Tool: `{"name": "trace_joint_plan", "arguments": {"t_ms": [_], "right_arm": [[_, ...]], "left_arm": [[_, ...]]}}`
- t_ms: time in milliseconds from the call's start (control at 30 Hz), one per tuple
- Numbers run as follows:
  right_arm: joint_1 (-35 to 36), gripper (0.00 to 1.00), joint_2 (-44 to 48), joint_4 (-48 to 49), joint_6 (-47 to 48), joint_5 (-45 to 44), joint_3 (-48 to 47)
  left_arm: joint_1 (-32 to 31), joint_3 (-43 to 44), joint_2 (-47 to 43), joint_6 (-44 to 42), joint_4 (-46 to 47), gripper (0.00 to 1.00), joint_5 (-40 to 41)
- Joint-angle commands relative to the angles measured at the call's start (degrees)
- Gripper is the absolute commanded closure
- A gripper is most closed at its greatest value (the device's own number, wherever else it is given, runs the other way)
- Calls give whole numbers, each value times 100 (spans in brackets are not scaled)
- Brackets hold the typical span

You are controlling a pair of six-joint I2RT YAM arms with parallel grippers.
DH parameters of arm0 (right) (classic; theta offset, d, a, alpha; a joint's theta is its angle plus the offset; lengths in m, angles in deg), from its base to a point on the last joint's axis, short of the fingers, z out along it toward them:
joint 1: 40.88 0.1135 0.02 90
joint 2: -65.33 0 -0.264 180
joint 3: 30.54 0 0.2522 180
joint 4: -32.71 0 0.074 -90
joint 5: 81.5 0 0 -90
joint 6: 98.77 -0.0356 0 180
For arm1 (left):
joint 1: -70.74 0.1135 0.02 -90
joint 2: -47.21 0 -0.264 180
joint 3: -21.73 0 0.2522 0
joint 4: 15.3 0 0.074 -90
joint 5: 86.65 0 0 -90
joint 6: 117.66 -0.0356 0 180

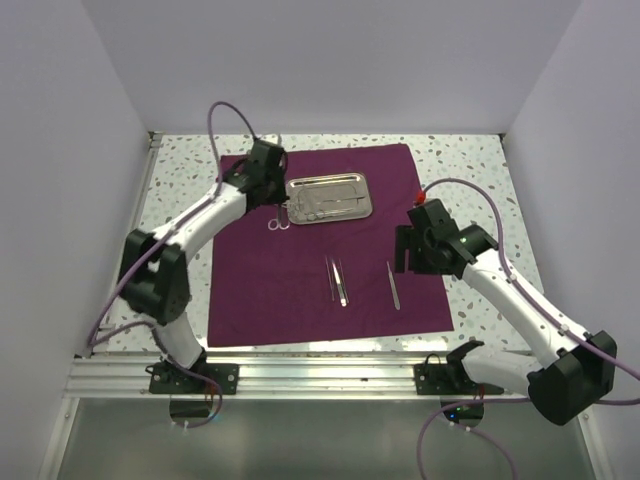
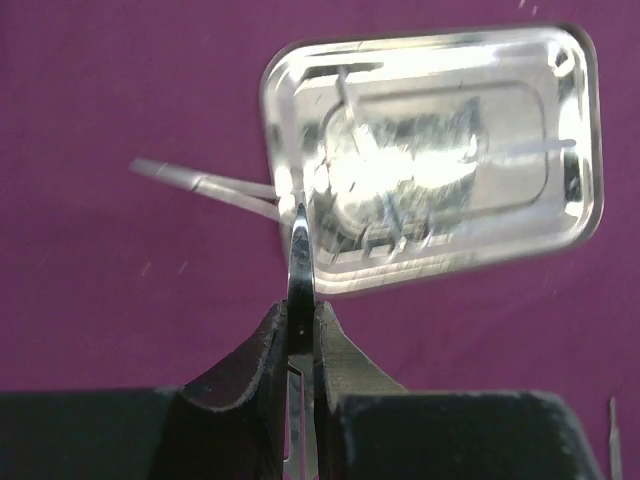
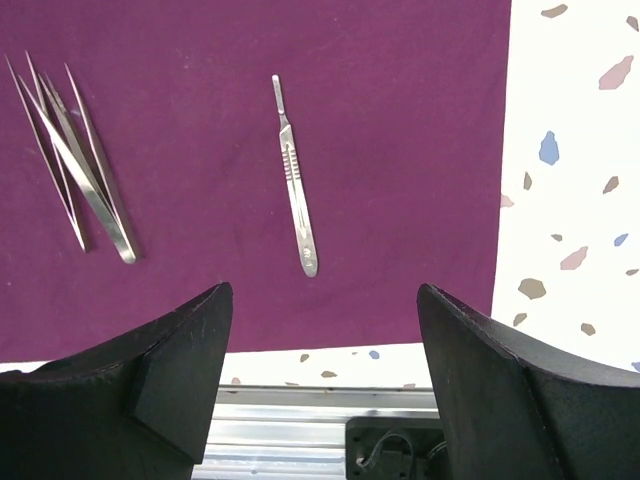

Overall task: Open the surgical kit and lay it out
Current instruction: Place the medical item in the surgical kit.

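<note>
Scissors (image 2: 300,255) clamped edge-on in the closed left pincer (image 2: 302,330) could be twisted loose over the tray (image 2: 588,140), while the right pincer (image 3: 325,300) is held wide apart, empty.

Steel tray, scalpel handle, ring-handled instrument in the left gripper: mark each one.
steel tray (image 2: 585,140), left wrist view, right rim.
scalpel handle (image 3: 293,172), right wrist view, ribbed grip.
ring-handled instrument (image 1: 280,222), top external view, finger rings.

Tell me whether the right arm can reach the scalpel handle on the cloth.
Probably yes. The right pincer hangs open and empty close to the scalpel handle, which lies alone on the cloth, tweezers off to one side.
</note>
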Motion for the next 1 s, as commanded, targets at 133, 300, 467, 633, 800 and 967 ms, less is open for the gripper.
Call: {"name": "trace_joint_plan", "arguments": {"t_ms": [133,300,467,633,800,967], "right_arm": [[-21,22,-391,261,32,229,-202],[-13,23,-673,305,129,221,-457],[-21,23,-603,261,103,186,-423],[-13,23,-313,173,-3,160,-142],[-21,23,82,42,-99,80,95],[-21,23,311,-134,-178,2,183]], "left_arm": [[-466,-2728,-2760,461,-153,100,737],[-826,-3681,-3332,1023,-136,100,729],[-1003,-3866,-3360,1165,-171,51,886],[-1003,-3692,-3254,1130,-145,18,984],[-942,-2946,-2807,719,-83,15,1221],[-661,-2004,-1982,392,-66,18,1238]]}}
